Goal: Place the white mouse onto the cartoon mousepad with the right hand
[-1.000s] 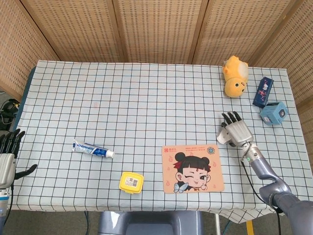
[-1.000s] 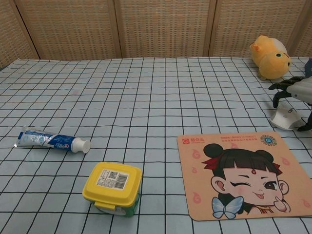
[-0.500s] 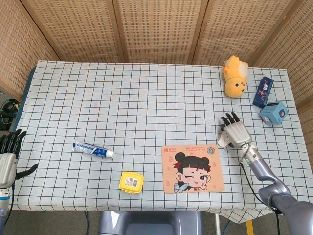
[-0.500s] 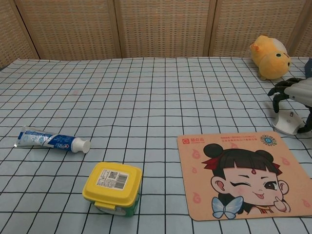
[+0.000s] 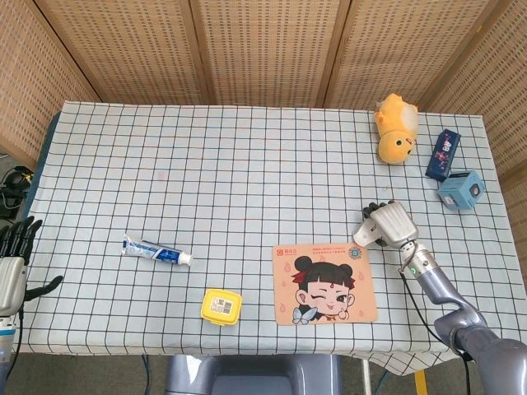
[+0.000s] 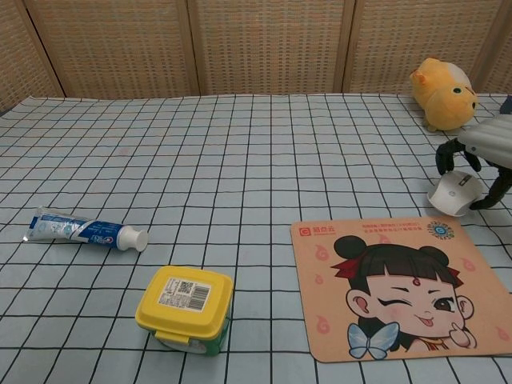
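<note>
We've got the right hand (image 6: 480,152) curled around the white mouse (image 6: 454,193), fingers wrapped over its top and gripping it. In the chest view the mouse is tilted, with its pale top facing us, near the top right corner of the mousepad (image 6: 396,284) but not resting on it. From the head view the hand (image 5: 385,224) covers most of the mouse, so we only see the grip there. Our left hand (image 5: 12,263) is off at the left table edge, fingers spread, holding nothing. Elsewhere on the checked cloth (image 5: 247,164): a toothpaste tube (image 5: 156,251), a yellow-lidded tub (image 5: 221,306), an orange plush (image 5: 394,128), and a blue cube (image 5: 459,190) beside a dark box (image 5: 443,154).
</note>
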